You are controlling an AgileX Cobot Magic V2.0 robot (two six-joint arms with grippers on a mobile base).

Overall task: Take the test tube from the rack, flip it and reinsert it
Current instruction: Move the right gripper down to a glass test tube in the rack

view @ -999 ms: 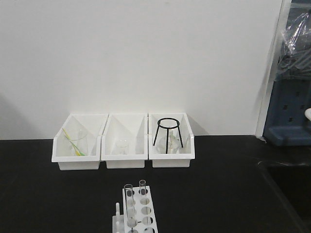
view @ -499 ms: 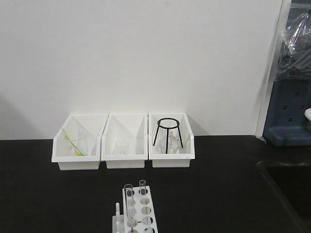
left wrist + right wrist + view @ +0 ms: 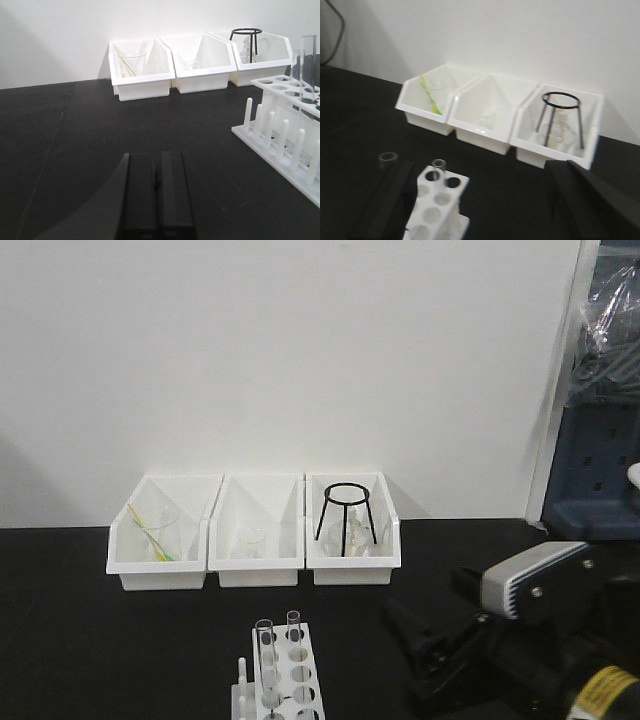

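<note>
Front view: the right hand (image 3: 415, 650) is now seen at 4 o'clock of the frame, where only bare table (image 3: 100, 640) was seen half a second ago; nothing else is noted as moved. The rack (image 3: 285, 680) is at 6 o'clock, with the nearer test tube (image 3: 265, 655) and the farther test tube (image 3: 293, 625) both upright in its holes, rims up. The hand is placed at 3 o'clock of the rack, near but apart from it. Three white bins (image 3: 258, 565) are lined up at 12 o'clock of the rack, and a black ring stand (image 3: 345, 515) is held in the rightmost. Left wrist view: the left hand's fingers are pressed together with nothing between them, low over the table. The rack is seen at 2 o'clock, well apart. Right wrist view (blurred): the right hand's fingers are spread wide and empty, with the rack and one tube framed between them, nearer the 9 o'clock finger, which partly hides the other tube. The approach is judged as begun. No tube has been gripped, lifted or flipped yet, and which tube is aimed at cannot be told.
</note>
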